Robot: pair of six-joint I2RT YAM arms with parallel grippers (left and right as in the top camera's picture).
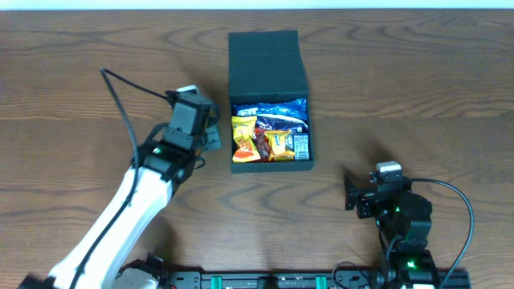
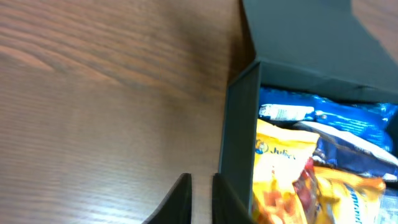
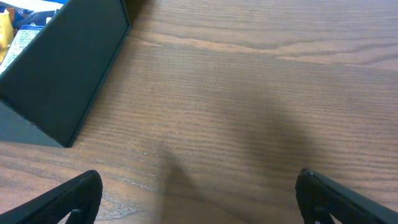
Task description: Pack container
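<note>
The container (image 1: 268, 56), a dark teal-black square box with its flap lid standing open at the far side, sits at the table's middle. It holds several snack packets: blue (image 1: 273, 110), yellow (image 1: 243, 128) and orange (image 1: 279, 143). My left gripper (image 1: 210, 135) is shut and empty just left of the box's left wall (image 2: 239, 137); its fingertips (image 2: 200, 186) nearly touch each other beside that wall. My right gripper (image 1: 352, 193) is open and empty over bare table to the box's front right. The box's corner shows in the right wrist view (image 3: 68, 74).
The wooden table (image 1: 418, 88) spreads around the box. A black cable (image 1: 132, 84) loops over the left arm. The right arm's base (image 1: 405, 233) is at the front right edge.
</note>
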